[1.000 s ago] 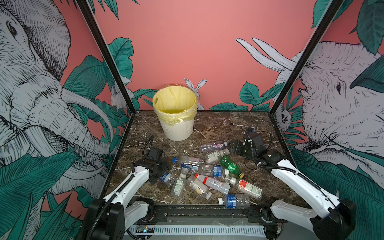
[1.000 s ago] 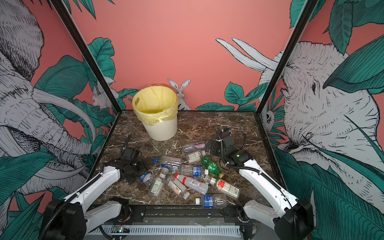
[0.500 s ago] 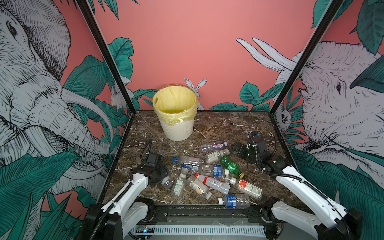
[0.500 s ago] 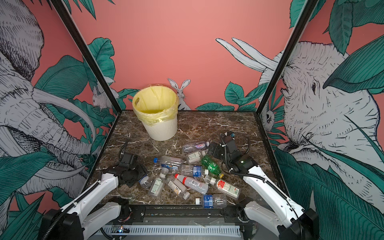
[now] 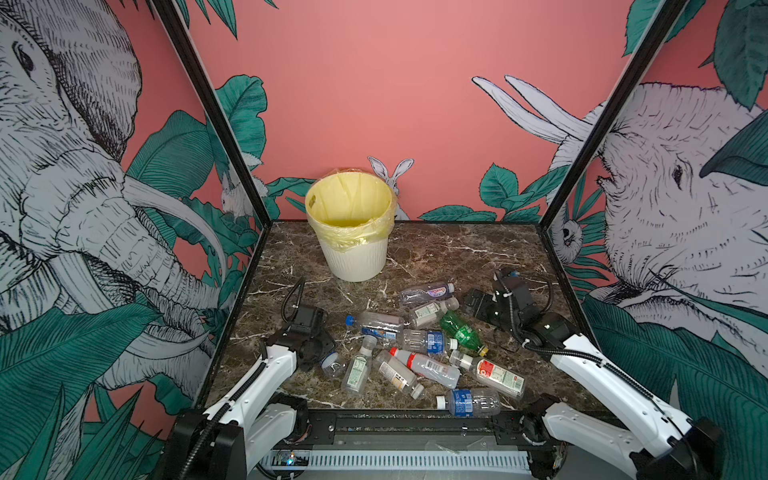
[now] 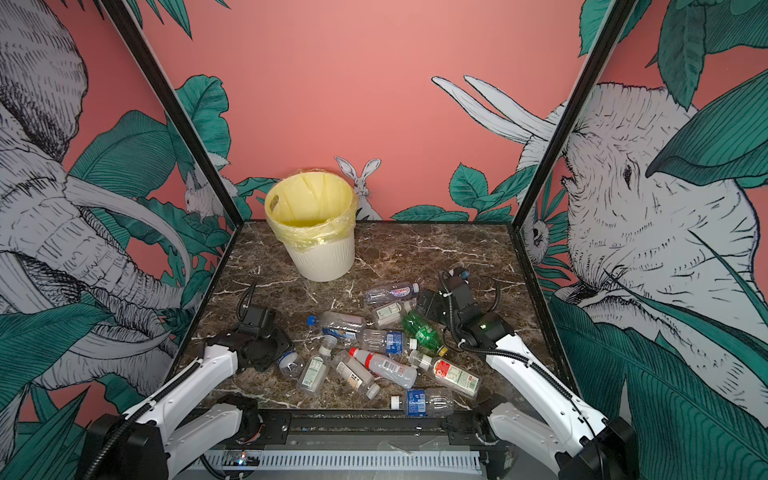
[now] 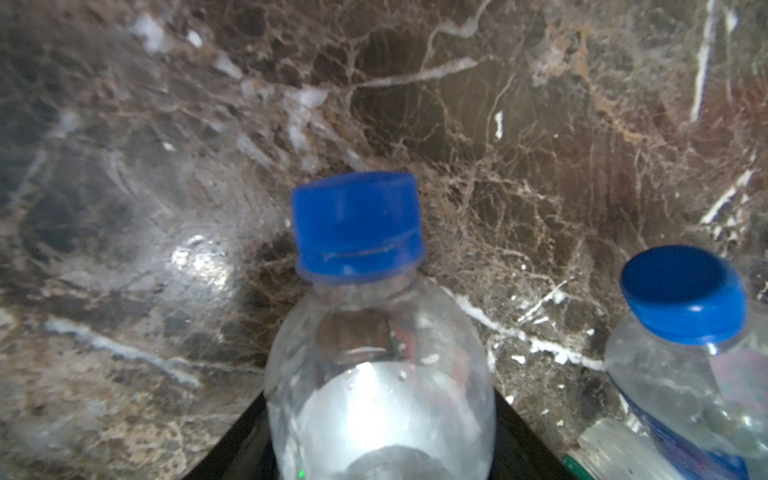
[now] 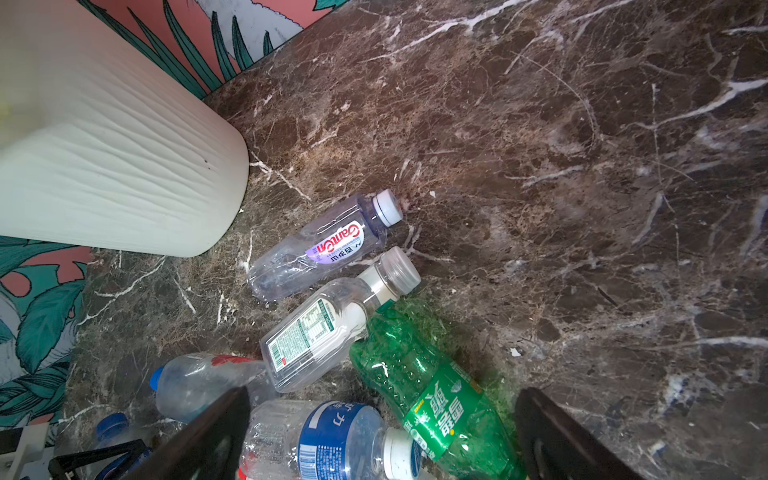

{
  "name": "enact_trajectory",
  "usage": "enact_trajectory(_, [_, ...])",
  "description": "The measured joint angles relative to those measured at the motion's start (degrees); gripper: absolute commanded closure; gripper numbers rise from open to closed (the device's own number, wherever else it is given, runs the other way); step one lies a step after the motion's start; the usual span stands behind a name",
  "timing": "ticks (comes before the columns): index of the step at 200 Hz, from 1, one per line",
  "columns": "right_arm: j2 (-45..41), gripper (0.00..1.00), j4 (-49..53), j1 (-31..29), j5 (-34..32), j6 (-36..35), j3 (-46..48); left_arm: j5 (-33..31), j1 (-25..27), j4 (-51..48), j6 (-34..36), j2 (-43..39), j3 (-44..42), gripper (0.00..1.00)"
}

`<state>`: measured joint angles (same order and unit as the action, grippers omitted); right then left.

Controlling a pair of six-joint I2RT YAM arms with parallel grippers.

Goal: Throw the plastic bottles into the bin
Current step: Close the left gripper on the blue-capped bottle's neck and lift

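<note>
Edges: cream-white round ribbed plastic bin (image 5: 353,259) stands at the rear of the dark brown marbled tabletop (image 5: 465,249), left of centre, near the back wall. A blue-labelled clear bottle (image 5: 471,402) lies at the front edge, just beside the black front rail (image 5: 395,424).
Open room: bare marble right of the bin and along the right rear. A bare strip runs between the bin and the pile of plastic bottles (image 5: 424,341).
Left tool: left gripper (image 5: 325,355) sits low at the pile's left end. Its fingers press both sides of a clear blue-capped plastic bottle (image 7: 380,374), clamped on it.
Right tool: right gripper (image 5: 471,301) has its jaws wide apart and hovers over the pile's right rear end, above a green plastic bottle (image 8: 432,386).
Wrist only: the left wrist shows the clamped bottle's cap and a second blue cap (image 7: 681,295) just beside it.
Top only: the translucent yellow bag (image 6: 311,199) lining the bin shows in both top views; the right wrist shows only the ribbed wall.
Count: eleven bottles on the table, ten clear and one green; one bin.
</note>
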<state>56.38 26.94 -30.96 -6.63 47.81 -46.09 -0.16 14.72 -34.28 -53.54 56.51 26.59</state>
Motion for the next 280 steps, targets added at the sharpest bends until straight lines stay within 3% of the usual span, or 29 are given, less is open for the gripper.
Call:
enact_trajectory(49, [-0.13,0.01,-0.15,0.0,0.0,0.37,1.05,0.09,0.0,-0.07,1.07,-1.18,0.74,0.38])
enact_trajectory(141, [-3.13,0.01,-0.55,0.0,-0.07,1.7,4.33,2.25,0.0,-0.02,4.76,-4.39,4.81,0.38])
enact_trajectory(280, [-3.32,0.01,-2.14,0.0,-1.75,5.03,8.22,6.75,-0.52,-1.09,13.33,-5.2,19.26,0.41])
